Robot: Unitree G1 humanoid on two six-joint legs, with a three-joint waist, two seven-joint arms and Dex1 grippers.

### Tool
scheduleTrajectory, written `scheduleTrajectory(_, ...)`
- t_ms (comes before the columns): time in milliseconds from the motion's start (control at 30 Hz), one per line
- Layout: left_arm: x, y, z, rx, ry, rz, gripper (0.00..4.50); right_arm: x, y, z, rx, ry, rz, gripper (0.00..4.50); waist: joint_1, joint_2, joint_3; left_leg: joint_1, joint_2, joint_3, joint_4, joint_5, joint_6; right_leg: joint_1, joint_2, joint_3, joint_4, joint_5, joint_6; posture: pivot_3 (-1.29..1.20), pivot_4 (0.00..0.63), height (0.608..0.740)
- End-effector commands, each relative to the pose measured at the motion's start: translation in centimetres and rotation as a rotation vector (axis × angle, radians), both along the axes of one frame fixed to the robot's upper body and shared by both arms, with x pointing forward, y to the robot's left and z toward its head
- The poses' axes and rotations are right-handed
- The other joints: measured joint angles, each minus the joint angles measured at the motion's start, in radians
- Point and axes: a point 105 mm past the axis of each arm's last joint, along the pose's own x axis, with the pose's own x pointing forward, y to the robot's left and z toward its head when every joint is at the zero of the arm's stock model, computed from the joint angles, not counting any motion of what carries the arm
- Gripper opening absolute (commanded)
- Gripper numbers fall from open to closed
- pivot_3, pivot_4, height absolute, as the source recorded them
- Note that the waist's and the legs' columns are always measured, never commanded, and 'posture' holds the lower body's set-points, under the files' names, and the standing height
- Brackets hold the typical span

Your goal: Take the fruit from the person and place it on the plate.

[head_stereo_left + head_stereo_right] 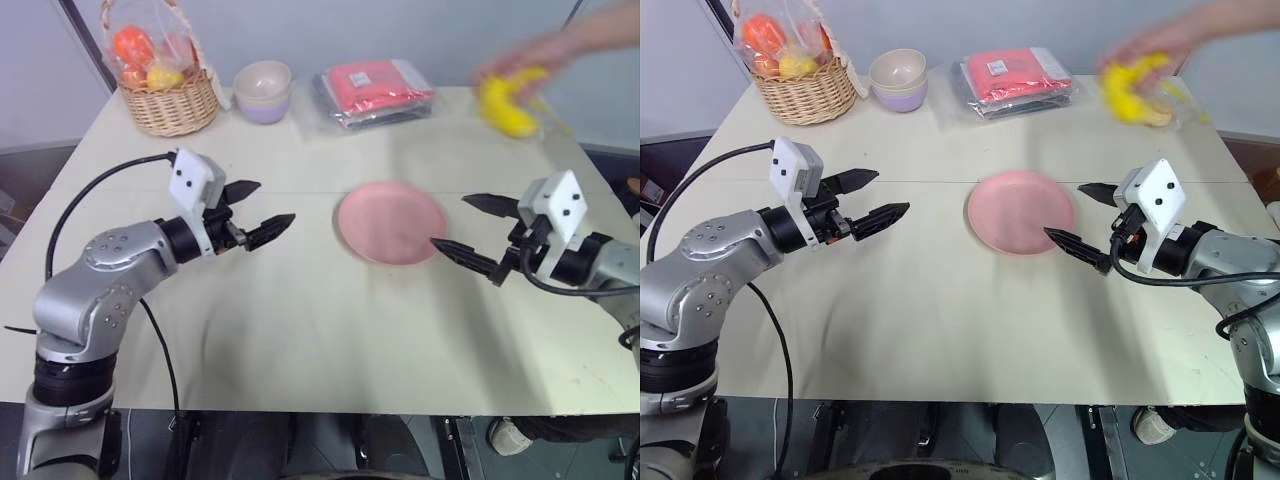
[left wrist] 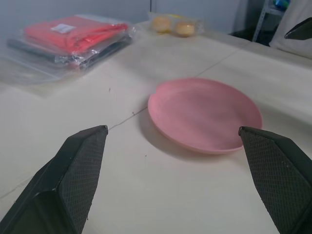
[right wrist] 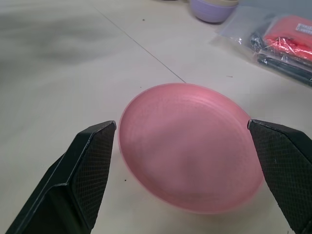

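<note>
From the head cameras I see the person's hand (image 1: 560, 45) bringing the banana (image 1: 510, 103) in over the far right corner of the table (image 1: 300, 330), blurred with motion, well beyond and above my right gripper (image 1: 470, 232), whose fingers stand wide apart and empty. My left gripper (image 1: 258, 210) is likewise spread and holding nothing, with the pink plate (image 1: 391, 222) lying between the two grippers, nearer the right one. My worry here is timing: the banana is on the move, so I judge that closing early could catch the person's fingers or clip only the tip of the fruit and drop it on the table. Through the left wrist camera, the plate (image 2: 204, 114) sits bare just ahead of the parted fingers (image 2: 73, 170), with the red packet (image 2: 73, 36) farther off. Through the right wrist camera, the plate (image 3: 187, 146) lies straight ahead between the open fingers (image 3: 83, 165), very close, so a careless swing toward the banana could knock its rim.
</note>
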Motion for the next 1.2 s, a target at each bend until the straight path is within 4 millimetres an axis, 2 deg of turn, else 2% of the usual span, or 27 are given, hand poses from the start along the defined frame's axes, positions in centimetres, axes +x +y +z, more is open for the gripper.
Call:
scheduleTrajectory(33, -0.2, -0.2, 1.0, -0.003, -0.046, -0.014, 4.50, -0.4, 0.0, 1.7, -0.020, -0.070, 0.001, 4.43, 0.000, 0.000, 0.000, 0.000, 0.000, 0.000, 0.000, 0.000, 0.000, 0.000, 0.000, 0.000, 0.000, 0.000, 0.000, 0.00, 0.150, 0.740)
scheduleTrajectory(233, 0.1, -0.3, 1.4, -0.029, -0.061, -0.004, 4.50, -0.1, 0.9, 2.4, 0.015, -0.095, 0.019, 4.43, -0.001, 0.000, 0.000, 0.000, 0.000, 0.000, 0.000, 0.000, 0.000, 0.000, 0.000, 0.000, 0.000, 0.000, 0.000, 0.00, 0.150, 0.740)
scheduleTrajectory(467, 2.2, 0.6, 5.0, -0.278, -0.076, 0.105, 4.50, 0.2, 1.2, 2.3, 0.009, -0.093, 0.032, 4.43, 0.002, -0.001, 0.000, 0.000, 0.000, 0.000, 0.002, 0.000, 0.000, 0.001, 0.000, 0.000, 0.000, 0.000, 0.000, 0.00, 0.150, 0.740)
scheduleTrajectory(600, 2.7, 0.0, 6.8, -0.315, -0.092, 0.090, 4.50, 0.3, 1.2, 2.3, 0.008, -0.096, 0.035, 4.43, 0.000, -0.001, 0.000, 0.000, 0.000, 0.000, 0.002, 0.000, 0.000, 0.000, 0.000, 0.000, 0.001, 0.000, 0.000, 0.00, 0.150, 0.740)
scheduleTrajectory(700, 3.9, -0.9, 7.9, -0.337, -0.096, 0.095, 4.50, 0.3, 1.2, 2.3, 0.006, -0.100, 0.035, 4.43, 0.000, -0.001, 0.000, 0.000, 0.000, 0.000, 0.002, 0.000, 0.000, 0.000, 0.000, 0.000, 0.001, 0.000, 0.000, 0.00, 0.150, 0.740)
scheduleTrajectory(833, 5.7, -1.3, 8.3, -0.347, -0.095, 0.121, 4.50, 0.2, 1.2, 2.3, 0.004, -0.107, 0.028, 4.43, 0.001, -0.001, 0.000, 0.000, -0.001, 0.000, 0.002, 0.000, 0.000, 0.000, 0.000, 0.000, 0.001, 0.000, 0.000, 0.00, 0.150, 0.740)
scheduleTrajectory(1200, 8.4, -1.8, 8.5, -0.338, -0.122, 0.146, 4.50, -0.5, 0.6, 2.1, 0.002, -0.119, -0.019, 4.43, 0.000, -0.001, 0.000, 0.000, -0.001, 0.000, 0.002, 0.000, 0.000, 0.000, 0.000, 0.000, 0.001, 0.000, 0.001, 0.00, 0.150, 0.740)
